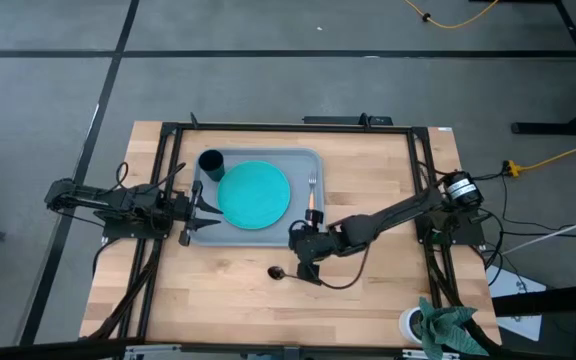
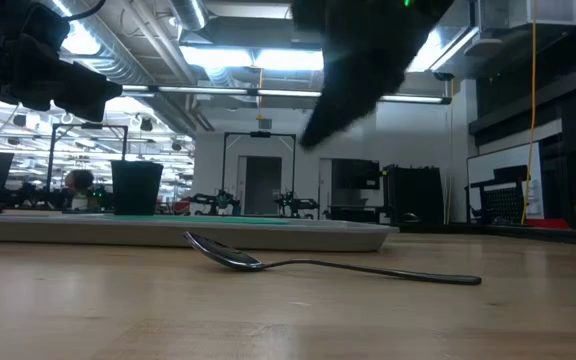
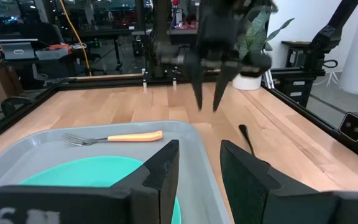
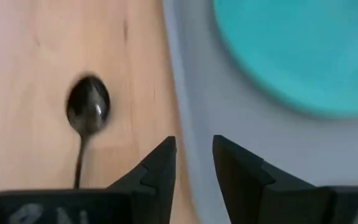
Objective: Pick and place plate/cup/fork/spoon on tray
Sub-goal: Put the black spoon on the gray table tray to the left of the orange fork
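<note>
The grey-blue tray [image 1: 200, 232] holds the teal plate [image 1: 253, 193], the dark cup [image 1: 210, 162] at its far left corner and the orange-handled fork [image 1: 312, 200] along its right side. The dark spoon [image 1: 288, 272] lies on the table in front of the tray, bowl toward the left; it also shows in the low view [image 2: 318, 265]. My right gripper [image 4: 194, 163] is open and empty, pointing down above the tray's near right rim [image 4: 185, 93], beside the spoon's bowl [image 4: 89, 106]. My left gripper [image 3: 199, 167] is open and empty at the tray's left edge [image 1: 193, 205].
A white pot with a green leafy plant stands at the table's near right corner. A black frame [image 1: 168, 140] runs around the table's working area. Bare wood lies to the right of the tray and in front of it.
</note>
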Tool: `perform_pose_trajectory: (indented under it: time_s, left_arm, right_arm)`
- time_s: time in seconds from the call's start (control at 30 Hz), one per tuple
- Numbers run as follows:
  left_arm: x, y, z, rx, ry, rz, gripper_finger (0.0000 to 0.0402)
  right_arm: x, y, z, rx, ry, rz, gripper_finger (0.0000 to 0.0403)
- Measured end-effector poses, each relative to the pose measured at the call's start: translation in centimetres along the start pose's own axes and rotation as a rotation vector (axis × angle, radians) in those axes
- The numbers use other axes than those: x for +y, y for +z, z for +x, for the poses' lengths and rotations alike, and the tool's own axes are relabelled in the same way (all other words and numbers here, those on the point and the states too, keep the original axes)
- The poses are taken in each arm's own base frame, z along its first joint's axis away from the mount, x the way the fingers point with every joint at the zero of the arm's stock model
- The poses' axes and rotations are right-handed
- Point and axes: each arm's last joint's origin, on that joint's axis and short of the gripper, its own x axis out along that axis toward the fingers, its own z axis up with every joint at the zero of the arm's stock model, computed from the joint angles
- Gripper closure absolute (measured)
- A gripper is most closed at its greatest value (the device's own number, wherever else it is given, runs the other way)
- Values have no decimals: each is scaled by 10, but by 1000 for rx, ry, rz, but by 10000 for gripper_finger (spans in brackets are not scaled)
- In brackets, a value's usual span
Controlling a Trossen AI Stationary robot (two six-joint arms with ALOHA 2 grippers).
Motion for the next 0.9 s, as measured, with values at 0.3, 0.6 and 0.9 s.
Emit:
perform_pose_trajectory:
  time_s: [0.3,0.6,0.9]
  left_arm:
    - [0,0,0,0,-1,0,291]
    - [0,0,0,0,0,0,291]
    - [0,0,0,0,0,0,291]
  right_arm:
    - [14,-18,27,97,16,3,289]
    - [2,-16,21,110,-53,57,289]
    - [2,-15,21,122,-8,24,289]
